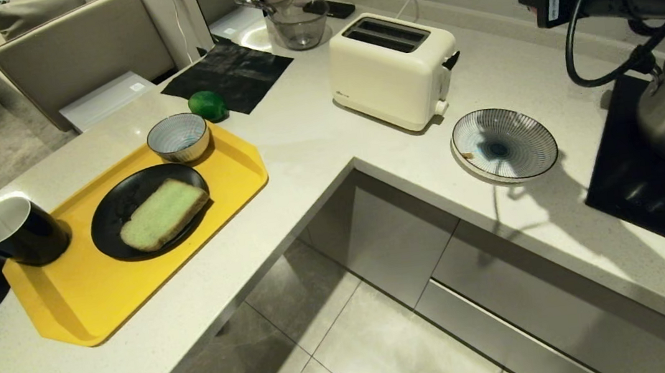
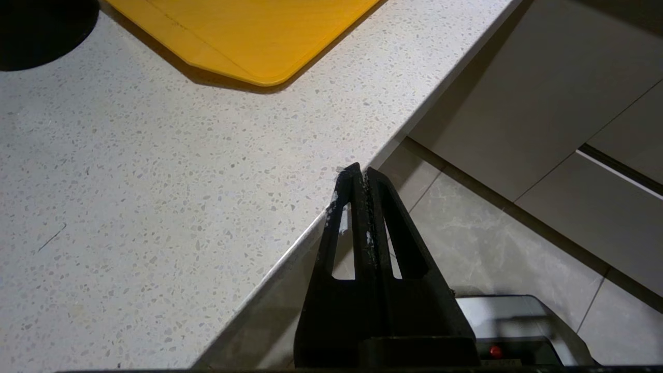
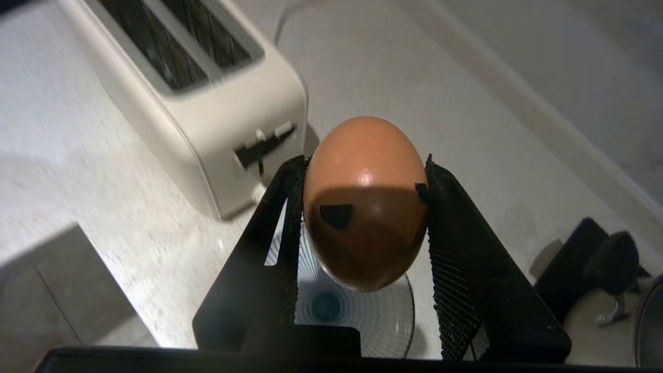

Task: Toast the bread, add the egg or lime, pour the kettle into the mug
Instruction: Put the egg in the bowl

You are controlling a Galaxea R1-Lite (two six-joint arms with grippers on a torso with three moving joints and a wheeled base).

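Clamped on the egg (image 3: 365,202), the right gripper (image 3: 362,176) hangs high above the striped plate (image 1: 504,143) beside the toaster (image 1: 391,67); the left gripper (image 2: 361,173) sits parked, jaws together, at the worktop (image 2: 129,197) edge. Smooth shell could slip out, or crack under squeeze.
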